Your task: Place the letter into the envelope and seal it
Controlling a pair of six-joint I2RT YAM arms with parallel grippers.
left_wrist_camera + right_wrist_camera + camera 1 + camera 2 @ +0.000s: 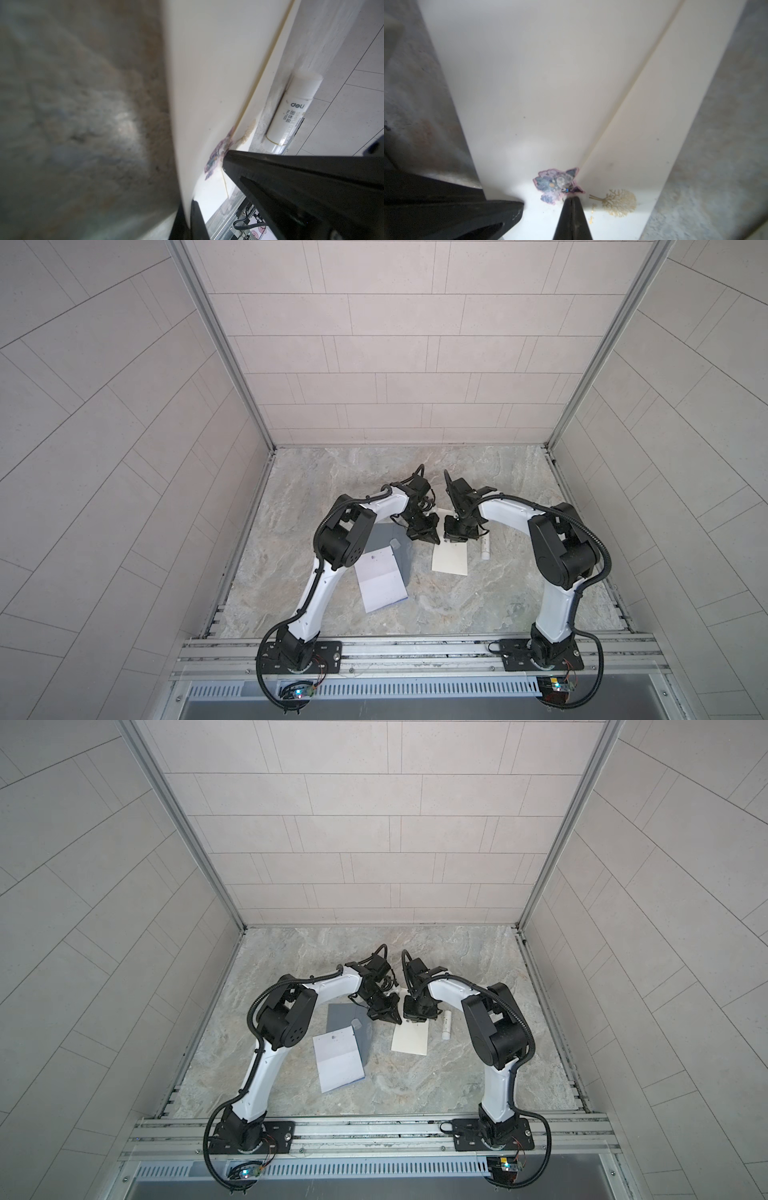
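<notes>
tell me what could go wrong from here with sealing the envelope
1. The shut right gripper presses only one corner of the flower sticker on the envelope; lifting away might peel it.
2. The left gripper seems to pinch the envelope's edge; a pull could crease or shift it.
3. The glue stick lies close beside the envelope and could get knocked.

Envelope (450, 560) centre, glue stick (485, 549) just right of it, paper sheet (380, 578) left (partly overlapping second sheet (388, 536))
</notes>
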